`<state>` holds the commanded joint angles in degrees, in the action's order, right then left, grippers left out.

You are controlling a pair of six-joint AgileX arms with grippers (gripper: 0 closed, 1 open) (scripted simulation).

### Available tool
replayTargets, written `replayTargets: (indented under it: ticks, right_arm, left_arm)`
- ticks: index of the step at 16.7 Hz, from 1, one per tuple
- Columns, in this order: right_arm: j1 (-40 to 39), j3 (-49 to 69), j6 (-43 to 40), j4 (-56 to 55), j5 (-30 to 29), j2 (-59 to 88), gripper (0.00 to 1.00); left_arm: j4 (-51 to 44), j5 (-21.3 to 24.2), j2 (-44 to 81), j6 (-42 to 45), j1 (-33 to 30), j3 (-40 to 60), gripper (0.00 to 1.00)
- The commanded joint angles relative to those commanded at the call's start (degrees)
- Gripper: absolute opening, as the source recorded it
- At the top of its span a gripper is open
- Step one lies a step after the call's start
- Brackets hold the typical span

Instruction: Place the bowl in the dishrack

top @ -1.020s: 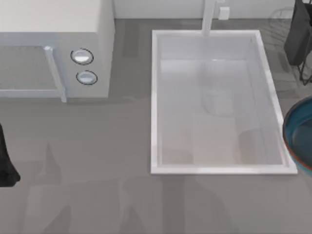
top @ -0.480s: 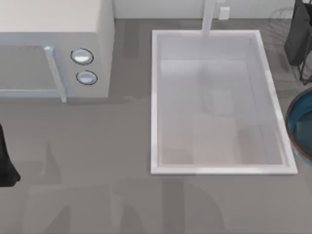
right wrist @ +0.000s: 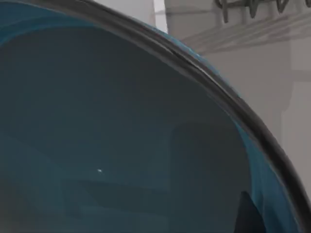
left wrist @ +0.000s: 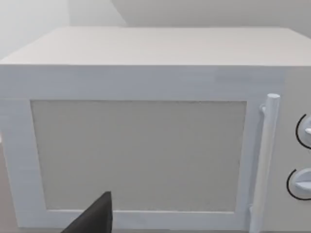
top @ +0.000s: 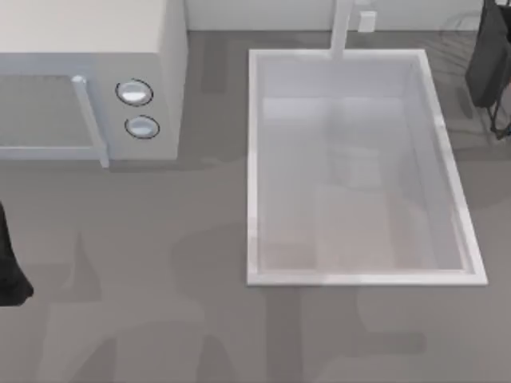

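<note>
Right wrist view: the bowl [right wrist: 107,141] sits close against the camera, dishrack [right wrist: 252,7] wires beyond its rim. Right gripper is holding the bowl. Left arm is parked by the microwave [left wrist: 146,126].

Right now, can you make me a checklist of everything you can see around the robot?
Surface: grey counter with a white sink basin set into it.
Job's things: blue-teal bowl looms close in the right wrist view; dark dishrack wires beyond it, and at the top view's far right.
Clutter: nothing seen.
Grippers: a dark left gripper finger faces the microwave; the left arm sits parked at the top view's left edge.
Cables: nothing seen.
Surroundings: white microwave, faucet, pale back wall.
</note>
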<state>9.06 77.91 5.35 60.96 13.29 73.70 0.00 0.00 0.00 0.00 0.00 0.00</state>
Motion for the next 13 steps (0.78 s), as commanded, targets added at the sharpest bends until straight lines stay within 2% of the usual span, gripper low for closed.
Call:
replayTargets:
  ticks: [7,10,13]
  right_arm:
    - [18.08,-9.15,-2.98,-37.27,14.34,-9.83,0.0]
    - [23.85,-11.29,-3.95,-47.45,19.18,-14.19,0.0]
    - [26.99,-12.17,-4.37,-52.19,21.8,-16.81,0.0]
  left_arm:
    - [0.0,0.0,0.0,0.0,0.0,0.0,1.0]
    - [0.0,0.0,0.0,0.0,0.0,0.0,1.0]
    - [0.0,0.0,0.0,0.0,0.0,0.0,1.0]
